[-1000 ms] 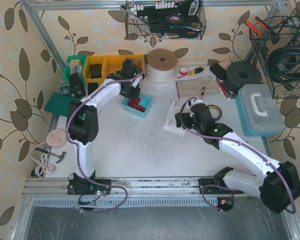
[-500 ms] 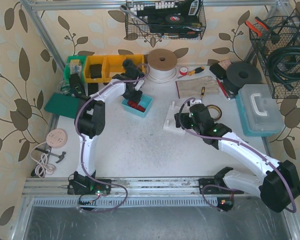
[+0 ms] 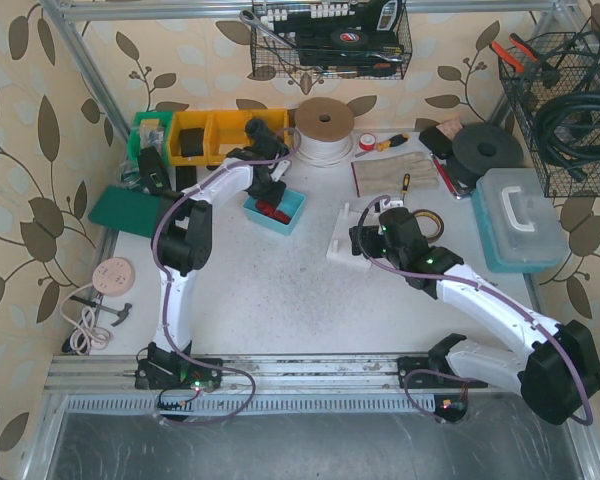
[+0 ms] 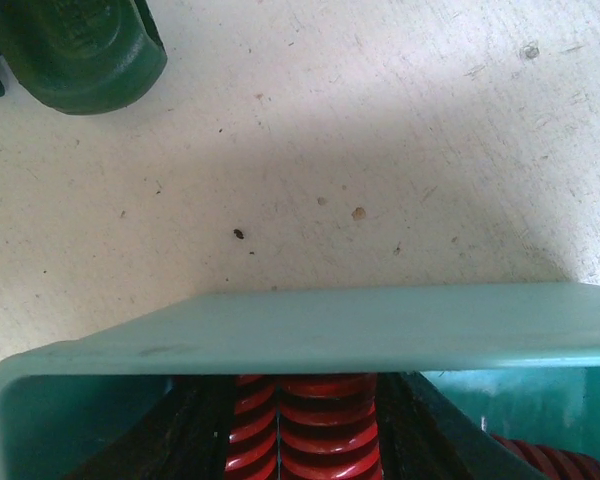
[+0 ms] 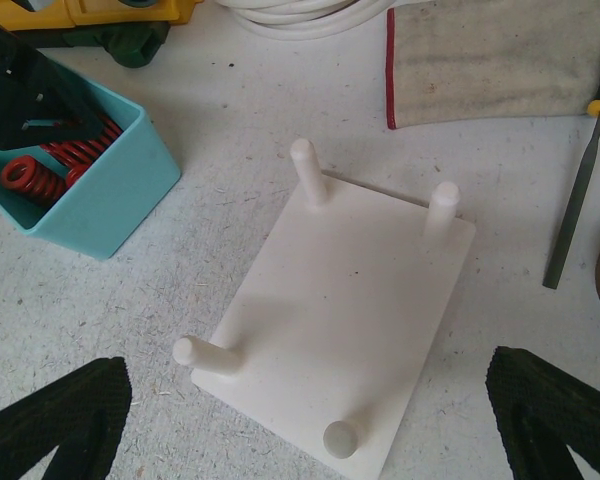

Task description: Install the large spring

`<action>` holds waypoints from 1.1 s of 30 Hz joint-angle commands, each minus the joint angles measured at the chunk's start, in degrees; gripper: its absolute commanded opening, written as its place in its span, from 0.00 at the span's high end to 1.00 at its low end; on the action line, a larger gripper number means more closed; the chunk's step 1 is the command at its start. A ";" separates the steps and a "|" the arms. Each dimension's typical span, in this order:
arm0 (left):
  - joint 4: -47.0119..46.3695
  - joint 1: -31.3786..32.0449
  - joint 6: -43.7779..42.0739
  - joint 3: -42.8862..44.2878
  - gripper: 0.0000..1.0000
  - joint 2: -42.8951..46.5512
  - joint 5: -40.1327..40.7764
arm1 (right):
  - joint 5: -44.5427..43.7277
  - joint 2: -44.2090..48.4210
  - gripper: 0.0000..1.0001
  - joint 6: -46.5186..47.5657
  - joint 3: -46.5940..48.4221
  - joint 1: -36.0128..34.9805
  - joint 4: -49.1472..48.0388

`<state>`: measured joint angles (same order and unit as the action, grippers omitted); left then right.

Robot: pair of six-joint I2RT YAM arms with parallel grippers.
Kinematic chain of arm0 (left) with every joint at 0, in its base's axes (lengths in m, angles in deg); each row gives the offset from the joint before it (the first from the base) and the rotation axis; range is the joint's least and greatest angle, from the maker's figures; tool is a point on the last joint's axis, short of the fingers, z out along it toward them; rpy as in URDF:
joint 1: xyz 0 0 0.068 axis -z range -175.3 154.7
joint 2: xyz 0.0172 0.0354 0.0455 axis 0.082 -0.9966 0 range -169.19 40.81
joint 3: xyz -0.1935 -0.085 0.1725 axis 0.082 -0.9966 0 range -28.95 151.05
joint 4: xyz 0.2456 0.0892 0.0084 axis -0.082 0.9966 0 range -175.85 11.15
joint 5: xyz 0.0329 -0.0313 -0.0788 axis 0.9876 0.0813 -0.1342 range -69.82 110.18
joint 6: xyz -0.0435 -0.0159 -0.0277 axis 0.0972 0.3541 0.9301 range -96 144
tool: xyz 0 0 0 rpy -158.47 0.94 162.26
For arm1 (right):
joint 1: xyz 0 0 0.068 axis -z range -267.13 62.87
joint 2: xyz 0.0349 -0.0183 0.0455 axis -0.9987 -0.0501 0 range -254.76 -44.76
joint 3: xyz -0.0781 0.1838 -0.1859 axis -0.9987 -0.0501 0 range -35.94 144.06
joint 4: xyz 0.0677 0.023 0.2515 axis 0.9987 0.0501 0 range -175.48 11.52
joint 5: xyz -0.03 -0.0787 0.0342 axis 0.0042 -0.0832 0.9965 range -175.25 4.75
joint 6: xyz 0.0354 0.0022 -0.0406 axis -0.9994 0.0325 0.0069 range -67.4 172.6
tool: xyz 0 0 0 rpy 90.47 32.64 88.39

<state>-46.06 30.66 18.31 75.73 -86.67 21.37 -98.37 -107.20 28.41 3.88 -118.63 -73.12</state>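
White speckled tabletop (image 3: 280, 290) is carrying everything. White rectangular plastic plate w/ four upright pegs (image 5: 350, 310) is lying flat right of centre. Teal rectangular plastic bin (image 3: 292, 215) is sitting to its left, apart from it. Right gripper (image 5: 310, 400) is hovering over the plate, jaws spread wide, holding nothing. Left gripper (image 3: 268, 190) is reaching down into the bin, its dark fingers (image 4: 170, 445) flanking red coil springs (image 4: 305, 430) on both sides, approx. touching them. Can't tell if it's actually clamping. All springs are lying inside the bin, none on the pegs.
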 commanded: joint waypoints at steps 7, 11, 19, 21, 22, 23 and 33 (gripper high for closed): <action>2.98 0.82 1.57 -0.80 0.56 3.03 -1.08 | -1.03 0.22 0.05 0.63 1.41 -0.33 -0.26; 3.10 1.39 1.65 -0.66 0.58 3.67 -0.89 | -1.10 0.12 0.05 0.79 1.50 -0.32 -0.15; 2.29 2.00 1.21 -2.71 0.56 4.77 2.21 | -0.75 0.15 0.05 0.89 1.47 -0.43 -0.29; 0.89 2.08 1.14 -3.83 0.60 6.12 1.45 | -0.14 -0.20 0.05 0.83 1.57 -0.41 -0.27; 0.82 2.03 1.00 -3.82 0.63 6.26 0.93 | 0.05 -0.37 0.05 0.89 1.66 -0.44 -0.29; 0.98 2.08 0.89 -3.55 0.64 6.05 0.62 | 0.19 -0.52 0.06 0.89 1.75 -0.49 -0.32; 1.82 2.07 0.69 -3.02 0.62 0.86 1.16 | -0.32 0.21 0.06 1.16 1.67 -0.66 -0.23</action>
<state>-45.19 32.21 19.49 72.08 -85.40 22.05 -98.33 -107.20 28.87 3.94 -118.96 -73.09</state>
